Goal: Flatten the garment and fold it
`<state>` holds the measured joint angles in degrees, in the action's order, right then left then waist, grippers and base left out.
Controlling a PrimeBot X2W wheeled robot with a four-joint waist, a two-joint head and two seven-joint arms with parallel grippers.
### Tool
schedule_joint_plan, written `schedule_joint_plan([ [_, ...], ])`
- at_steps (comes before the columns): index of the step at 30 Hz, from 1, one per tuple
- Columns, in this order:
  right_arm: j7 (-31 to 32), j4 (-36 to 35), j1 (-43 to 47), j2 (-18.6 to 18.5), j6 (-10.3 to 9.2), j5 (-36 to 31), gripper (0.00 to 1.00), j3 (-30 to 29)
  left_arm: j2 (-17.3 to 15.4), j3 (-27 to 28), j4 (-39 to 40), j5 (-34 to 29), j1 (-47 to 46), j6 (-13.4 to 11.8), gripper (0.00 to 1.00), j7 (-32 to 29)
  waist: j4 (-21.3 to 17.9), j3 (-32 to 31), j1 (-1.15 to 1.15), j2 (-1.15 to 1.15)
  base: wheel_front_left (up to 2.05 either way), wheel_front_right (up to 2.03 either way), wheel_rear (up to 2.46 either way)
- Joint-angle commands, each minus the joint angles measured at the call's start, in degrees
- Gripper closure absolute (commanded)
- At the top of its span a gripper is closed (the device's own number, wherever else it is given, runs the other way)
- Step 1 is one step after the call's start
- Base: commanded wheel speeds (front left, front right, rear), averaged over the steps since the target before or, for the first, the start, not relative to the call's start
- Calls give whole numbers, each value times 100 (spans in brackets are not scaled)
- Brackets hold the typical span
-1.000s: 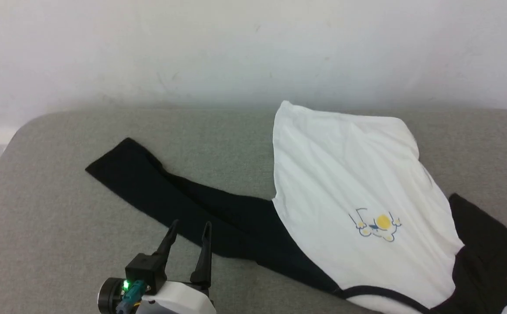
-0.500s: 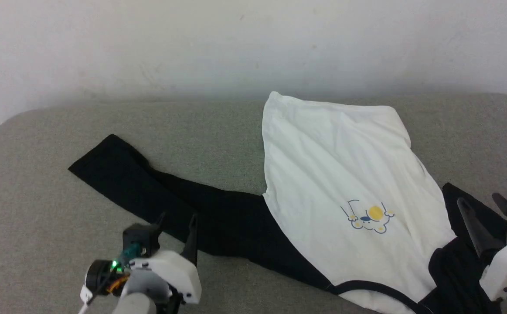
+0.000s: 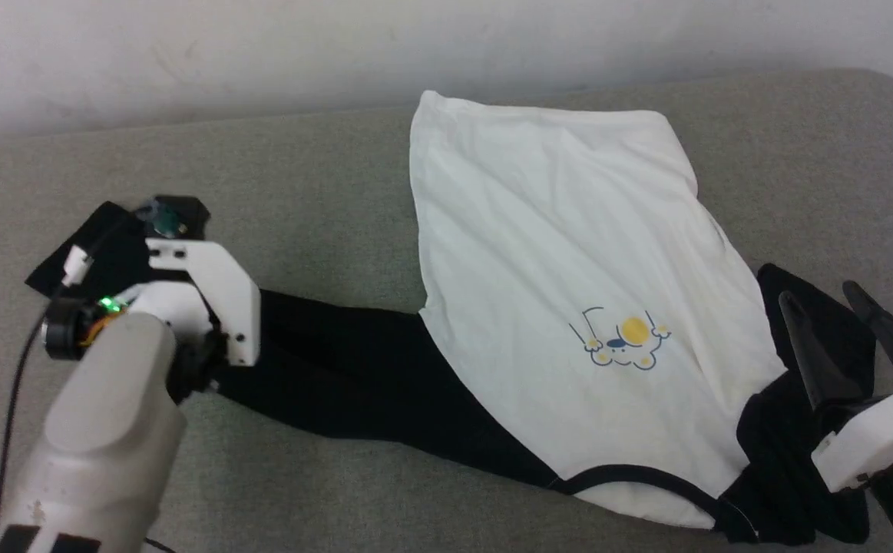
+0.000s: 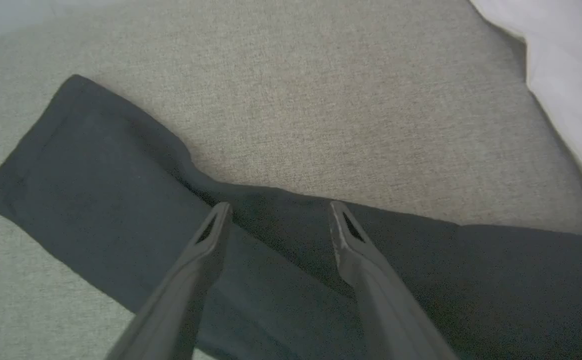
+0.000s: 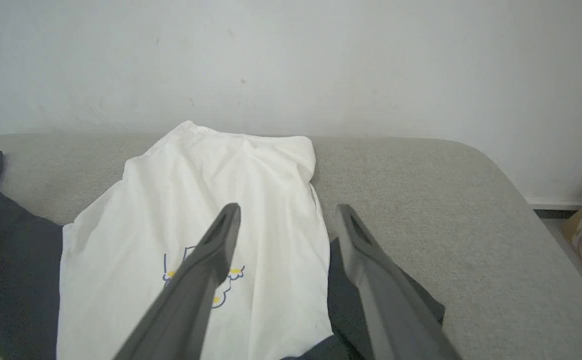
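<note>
A grey padded surface (image 3: pixel 323 161) stands against a white wall (image 3: pixel 185 46); its far edge runs along the wall and its right corner is rounded. The garment (image 3: pixel 553 253) lies on the right half, with the white body spread and the hem near the far edge. The long left sleeve (image 3: pixel 354 369) stretches flat toward the left and the right sleeve (image 3: pixel 792 453) is bunched at the near right. Bare surface is free beyond the left sleeve and to the right of the body. My left gripper (image 4: pixel 279 210) is wide apart over the left sleeve near its cuff (image 4: pixel 20 175) and grips nothing. My right gripper (image 3: pixel 820 292) is also spread wide and empty, above the bunched sleeve.
</note>
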<state>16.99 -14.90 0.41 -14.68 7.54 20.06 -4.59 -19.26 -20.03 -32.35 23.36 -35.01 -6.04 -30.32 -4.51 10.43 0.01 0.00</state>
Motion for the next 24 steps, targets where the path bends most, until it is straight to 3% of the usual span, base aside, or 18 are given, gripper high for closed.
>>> schedule_joint_plan([
  [1, -48, 22, -112, 25, -5, -12, 0, 21, -82, 7, -75, 12, -129, 39, 0, -117, -273, 315, -1, 0, 0, 0, 0],
  [6, -233, 199, -265, 100, -5, 22, 0, 97, -311, 35, -580, 127, -641, 48, 0, -1137, -402, 468, -1, 0, 0, 0, 0],
  [15, -469, 406, -413, 133, -5, 71, 0, 204, -405, 5, -1147, 248, -690, -81, 0, -2005, -485, 643, -1, 0, 0, 0, 0],
  [16, -492, 421, -429, 132, -5, 68, 0, 202, -390, 10, -1185, 306, -655, -54, 64, -2112, -484, 656, -1, 0, 0, 0, 0],
  [17, -512, 436, -441, 128, -5, 62, 0, 198, -377, 16, -1212, 366, -619, -17, 100, -2217, -480, 667, -1, 0, 0, 0, 0],
  [20, -574, 465, -482, 104, -5, 40, 0, 165, -341, 110, -1201, 598, -549, 95, 100, -2418, -463, 685, -1, 0, 0, 0, 0],
  [24, -639, 525, -514, 102, -5, -25, 0, 53, -393, 134, -995, 579, -569, 151, 100, -2052, -419, 613, -1, 0, 0, 0, 0],
])
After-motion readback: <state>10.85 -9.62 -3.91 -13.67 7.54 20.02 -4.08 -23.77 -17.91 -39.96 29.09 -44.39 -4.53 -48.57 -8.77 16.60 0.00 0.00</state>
